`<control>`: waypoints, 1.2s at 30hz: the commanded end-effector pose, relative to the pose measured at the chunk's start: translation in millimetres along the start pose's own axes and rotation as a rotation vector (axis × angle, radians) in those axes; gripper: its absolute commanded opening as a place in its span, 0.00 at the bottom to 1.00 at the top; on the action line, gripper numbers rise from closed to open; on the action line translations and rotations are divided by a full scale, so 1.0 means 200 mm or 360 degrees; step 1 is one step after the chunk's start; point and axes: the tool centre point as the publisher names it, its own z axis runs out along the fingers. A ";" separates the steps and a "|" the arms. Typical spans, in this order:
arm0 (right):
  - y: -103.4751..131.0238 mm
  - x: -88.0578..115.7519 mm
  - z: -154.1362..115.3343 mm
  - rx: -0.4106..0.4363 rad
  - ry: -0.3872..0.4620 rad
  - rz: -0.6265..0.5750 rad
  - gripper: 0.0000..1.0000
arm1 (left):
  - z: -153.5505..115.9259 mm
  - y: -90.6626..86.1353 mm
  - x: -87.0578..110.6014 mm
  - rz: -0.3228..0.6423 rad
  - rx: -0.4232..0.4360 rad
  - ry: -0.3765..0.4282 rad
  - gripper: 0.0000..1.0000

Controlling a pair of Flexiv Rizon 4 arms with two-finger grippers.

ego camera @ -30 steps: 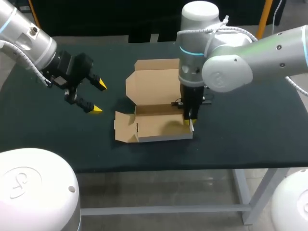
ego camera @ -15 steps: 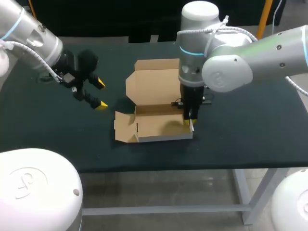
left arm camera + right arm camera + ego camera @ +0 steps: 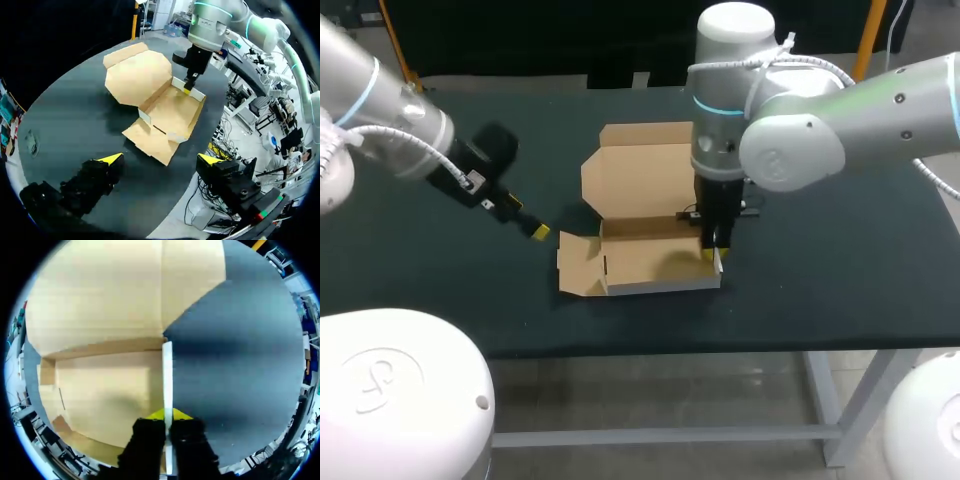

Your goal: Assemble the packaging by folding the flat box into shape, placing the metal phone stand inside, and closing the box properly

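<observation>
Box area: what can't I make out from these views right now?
Head view: the right arm's gripper hides part of the box's right wall.
Head view: a dark object behind that arm is mostly hidden; I cannot identify it.
Right wrist view: its fingers cover the wall's near end.

Dark green tabletop (image 3: 840, 270) on pale metal legs (image 3: 825, 400); lying near its middle, 1 half-folded cardboard box (image 3: 640, 255); tray open upward, lid flap folded back behind, 1 side flap spread flat on the surface at the left.
</observation>
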 end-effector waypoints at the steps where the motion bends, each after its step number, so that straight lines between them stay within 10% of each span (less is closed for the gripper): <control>1: 0.01 0.00 0.00 0.0007 -0.0004 0.0000 0.00 | 0.06 0.00 0.02 -0.1270 0.0071 -0.0205 1.00; 17: 0.01 0.00 0.00 0.0007 -0.0004 0.0000 0.00 | 0.20 0.02 -0.01 -0.1527 0.0087 -0.0122 1.00; 36: 0.01 0.00 0.00 0.0007 -0.0004 0.0000 0.00 | 0.51 0.08 -0.11 -0.1406 -0.0013 0.0136 0.84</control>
